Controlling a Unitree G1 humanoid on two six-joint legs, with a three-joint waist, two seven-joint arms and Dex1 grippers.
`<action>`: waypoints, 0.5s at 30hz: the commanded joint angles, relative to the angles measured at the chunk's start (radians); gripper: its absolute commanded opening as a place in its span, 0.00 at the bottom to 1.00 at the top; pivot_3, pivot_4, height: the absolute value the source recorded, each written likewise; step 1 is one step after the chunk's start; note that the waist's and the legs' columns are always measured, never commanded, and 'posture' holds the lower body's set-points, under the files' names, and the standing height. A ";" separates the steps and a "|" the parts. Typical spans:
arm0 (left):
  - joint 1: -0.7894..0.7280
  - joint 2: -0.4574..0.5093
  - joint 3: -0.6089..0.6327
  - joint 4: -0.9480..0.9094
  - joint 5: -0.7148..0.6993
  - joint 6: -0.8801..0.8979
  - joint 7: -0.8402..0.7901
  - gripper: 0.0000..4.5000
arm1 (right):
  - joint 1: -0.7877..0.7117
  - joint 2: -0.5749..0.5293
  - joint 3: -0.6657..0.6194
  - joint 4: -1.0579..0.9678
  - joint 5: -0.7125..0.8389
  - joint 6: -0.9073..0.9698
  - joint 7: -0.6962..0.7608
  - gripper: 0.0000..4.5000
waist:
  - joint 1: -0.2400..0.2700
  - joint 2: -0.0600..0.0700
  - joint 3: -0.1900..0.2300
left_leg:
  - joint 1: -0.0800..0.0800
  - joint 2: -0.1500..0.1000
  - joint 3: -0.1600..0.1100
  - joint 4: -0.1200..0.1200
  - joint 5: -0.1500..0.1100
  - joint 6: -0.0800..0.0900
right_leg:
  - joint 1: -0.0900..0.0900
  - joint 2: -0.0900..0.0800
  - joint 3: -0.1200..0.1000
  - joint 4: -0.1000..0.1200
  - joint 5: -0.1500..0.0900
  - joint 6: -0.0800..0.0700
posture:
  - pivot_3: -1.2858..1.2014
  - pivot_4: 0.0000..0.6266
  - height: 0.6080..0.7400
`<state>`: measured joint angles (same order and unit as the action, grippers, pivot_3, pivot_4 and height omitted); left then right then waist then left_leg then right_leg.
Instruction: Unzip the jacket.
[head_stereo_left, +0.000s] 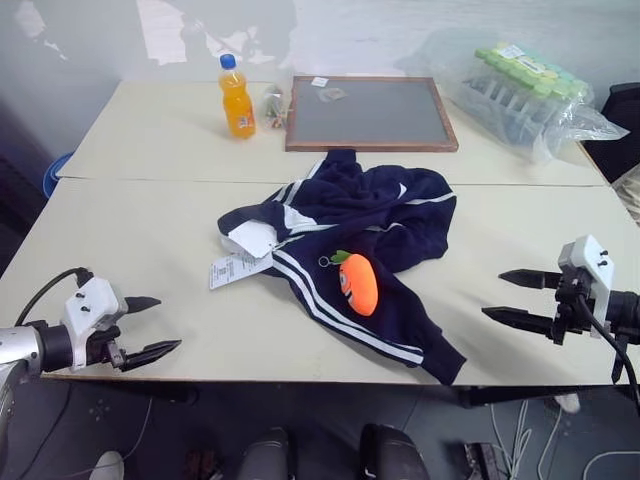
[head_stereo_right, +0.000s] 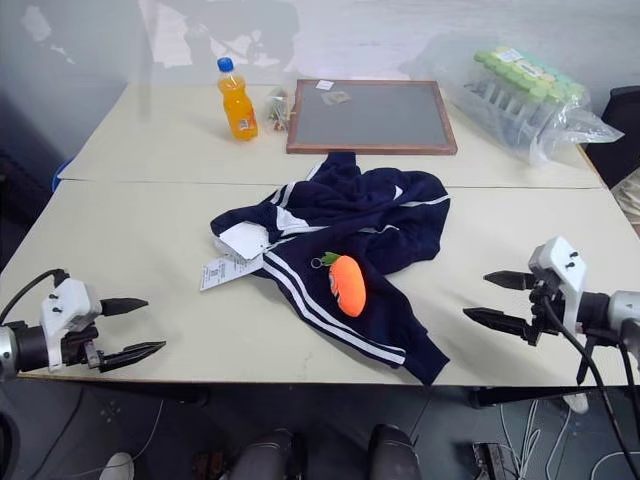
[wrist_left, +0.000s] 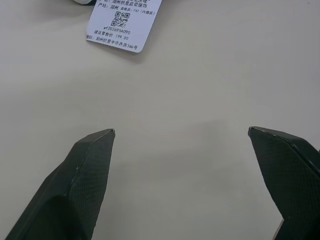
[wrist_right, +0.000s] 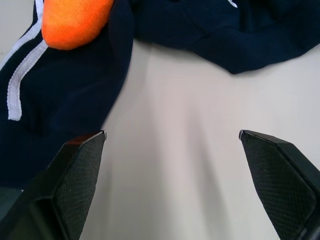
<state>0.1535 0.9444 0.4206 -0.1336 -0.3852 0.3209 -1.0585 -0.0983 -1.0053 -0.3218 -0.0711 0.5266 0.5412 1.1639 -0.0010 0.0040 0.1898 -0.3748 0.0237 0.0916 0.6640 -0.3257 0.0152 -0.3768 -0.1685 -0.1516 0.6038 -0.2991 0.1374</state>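
The navy jacket (head_stereo_left: 350, 225) lies crumpled in the middle of the near table, one striped sleeve (head_stereo_left: 350, 320) running toward the front edge. White paper tags (head_stereo_left: 238, 268) lie at its left side; one tag (wrist_left: 125, 24) appears in the left wrist view. An orange plush toy (head_stereo_left: 358, 284) rests on the sleeve. My left gripper (head_stereo_left: 150, 327) hovers open at the front left, well apart from the jacket. My right gripper (head_stereo_left: 518, 297) hovers open at the front right, its fingertips (wrist_right: 85, 150) pointing at the jacket's sleeve and hem (wrist_right: 75, 90). The zipper is hidden in the folds.
On the far table stand an orange drink bottle (head_stereo_left: 236, 97), a framed chalkboard (head_stereo_left: 368, 113) and a plastic-wrapped pack of green-capped bottles (head_stereo_left: 525, 92). A seam (head_stereo_left: 150, 180) separates the two tables. Bare tabletop (head_stereo_left: 140, 240) lies on both sides of the jacket.
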 joint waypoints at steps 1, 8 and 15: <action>-0.011 -0.003 0.015 -0.081 -0.088 0.080 -0.016 1.00 | -0.007 0.014 -0.009 -0.102 0.061 0.073 -0.032 0.99 | 0.000 0.000 0.000 | 0.000 0.000 0.000 0.000 0.000 0.000 | 0.000 0.000 0.000 0.000 0.000 0.000 | 0.52 0.24 1.00; -0.095 0.034 -0.022 -0.284 -0.260 0.253 -0.045 1.00 | -0.080 0.135 0.100 -0.458 0.230 0.259 -0.213 0.99 | 0.000 0.000 0.000 | 0.001 0.003 -0.004 0.001 -0.001 -0.002 | -0.001 0.003 0.003 0.001 0.000 0.000 | 0.52 0.24 1.00; -0.276 0.055 -0.153 -0.337 -0.286 0.301 -0.040 1.00 | -0.244 0.318 0.340 -0.450 0.149 0.341 -0.432 0.99 | 0.000 0.000 0.000 | 0.002 0.003 0.000 0.001 -0.001 -0.002 | -0.002 0.004 0.006 0.003 0.000 -0.001 | 0.52 0.24 1.00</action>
<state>-0.1035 0.9890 0.2813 -0.4505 -0.6529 0.6195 -1.0947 -0.3257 -0.6985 0.0007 -0.5257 0.6997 0.8751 0.7740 -0.0010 0.0038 0.1897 -0.3734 0.0265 0.0919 0.6650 -0.3271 0.0128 -0.3807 -0.1639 -0.1446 0.6067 -0.2994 0.1363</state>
